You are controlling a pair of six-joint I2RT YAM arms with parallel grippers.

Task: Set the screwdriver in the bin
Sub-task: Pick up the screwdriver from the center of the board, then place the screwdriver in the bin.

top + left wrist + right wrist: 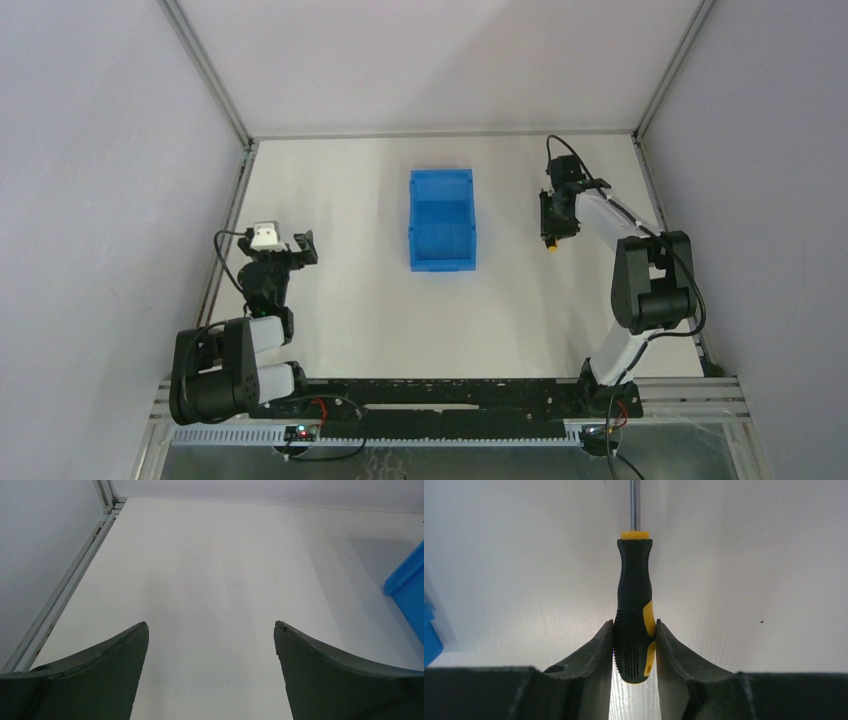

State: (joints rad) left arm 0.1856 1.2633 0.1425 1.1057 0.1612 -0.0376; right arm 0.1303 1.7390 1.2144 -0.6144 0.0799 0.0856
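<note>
The right jaws are pinching the slim screwdriver with a black-and-yellow moulded handle and thin metal shaft (634,600). In the right wrist view the two dark fingers (594,650) press against the ribbed butt end of the handle from either side. The rest of the handle and the shaft run straight away from the camera over the white worktop (350,310). Whether the tool rests on that surface or hangs just above it cannot be told.

From the top camera, only a speck of yellow (551,246) shows at the tip of the right arm (640,280). This puts the screwdriver outside the bright blue rectangular plastic bin (441,180), to its right and apart from it. The bin stands around the middle of the worktop, between the two arms (its lower edge faces the arm bases). A sliver of its blue (430,642) also shows at the left edge of the right wrist view.

The left jaws are spread wide above the worktop on the left side, well apart from the bin. One blue corner (407,587) of it shows at the right edge of the left wrist view.
</note>
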